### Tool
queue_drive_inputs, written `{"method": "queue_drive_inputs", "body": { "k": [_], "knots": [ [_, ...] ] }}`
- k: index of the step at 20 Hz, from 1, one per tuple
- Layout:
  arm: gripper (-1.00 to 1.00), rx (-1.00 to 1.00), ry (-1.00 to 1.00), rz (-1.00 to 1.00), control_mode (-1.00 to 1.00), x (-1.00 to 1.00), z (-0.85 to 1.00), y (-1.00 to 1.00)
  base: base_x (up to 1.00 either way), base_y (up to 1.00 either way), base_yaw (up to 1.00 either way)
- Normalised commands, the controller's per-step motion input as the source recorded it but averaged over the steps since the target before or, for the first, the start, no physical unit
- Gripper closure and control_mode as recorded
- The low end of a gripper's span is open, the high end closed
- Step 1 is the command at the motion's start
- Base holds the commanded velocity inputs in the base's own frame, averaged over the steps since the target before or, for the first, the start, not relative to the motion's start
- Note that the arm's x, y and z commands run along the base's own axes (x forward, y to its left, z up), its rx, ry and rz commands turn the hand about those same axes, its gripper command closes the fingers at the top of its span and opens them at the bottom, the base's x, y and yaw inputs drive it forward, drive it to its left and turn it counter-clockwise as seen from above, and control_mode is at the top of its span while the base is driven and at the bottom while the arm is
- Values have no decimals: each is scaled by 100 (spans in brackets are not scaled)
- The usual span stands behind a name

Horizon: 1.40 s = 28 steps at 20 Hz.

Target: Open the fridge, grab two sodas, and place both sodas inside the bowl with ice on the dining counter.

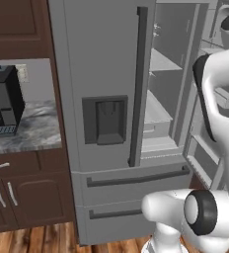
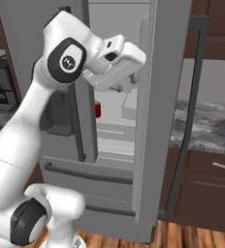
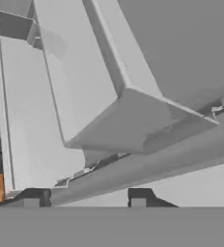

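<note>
Fridge right door open; red soda half-hidden; tool parted, empty.

Grey fridge — right door open

You see just a sliver of the red soda in the right base view; the closed fridge door covers the rest. The tool is tucked against the open door's edge, so you cannot read its jaws there. In the left base view the arm blocks the open door's bins, and the black appliance is cut off at the left edge.
</note>
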Motion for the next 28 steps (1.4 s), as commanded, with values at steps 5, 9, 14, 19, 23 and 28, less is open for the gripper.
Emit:
{"method": "queue_drive_inputs", "body": {
  "k": [5, 9, 14, 19, 23, 28],
  "knots": [
    [-100, 4, -23, 5, -100, -90, -20, 76, 0, 0, 0],
    [-100, 4, -8, 7, -100, -40, -19, 100, 0, 0, 0],
    [-100, 14, -7, 12, -100, -10, -20, 100, 0, 0, 0],
    [-100, 20, -7, 20, -100, 4, -16, 100, 0, 0, 0],
    [-100, 24, -13, 21, -100, 20, 0, 73, 0, 0, 0],
    [-100, 18, -22, 22, -100, 35, 40, 29, 0, 0, 0]
  ]
}}
